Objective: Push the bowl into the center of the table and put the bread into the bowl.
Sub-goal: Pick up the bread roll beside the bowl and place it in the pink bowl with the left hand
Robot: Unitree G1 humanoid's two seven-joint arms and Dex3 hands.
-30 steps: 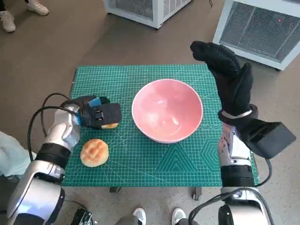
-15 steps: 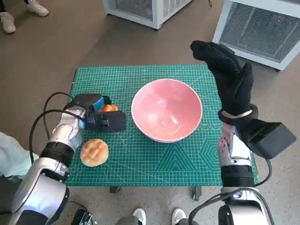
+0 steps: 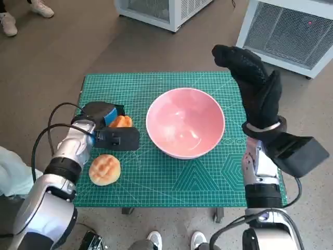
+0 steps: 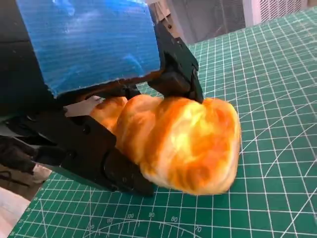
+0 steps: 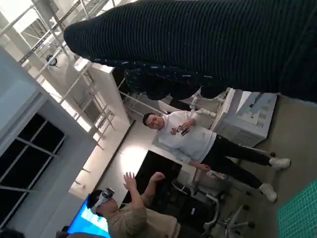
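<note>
**Even daylight overhead, glare at the wrists**

The head view is bright and evenly lit, with soft shadows under the pink bowl [image 3: 186,122] and wide-angle bending at the edges. In the left wrist view the bread [image 4: 183,141] is overexposed and soft, close to the lens. The right wrist view shows the glove [image 5: 208,44] against blown-out ceiling light.

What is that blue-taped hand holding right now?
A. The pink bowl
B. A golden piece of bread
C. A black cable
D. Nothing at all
B: the left hand grips a golden piece of bread between its black fingers, beside the pink bowl, while a second bun lies untouched on the green mat.
</note>
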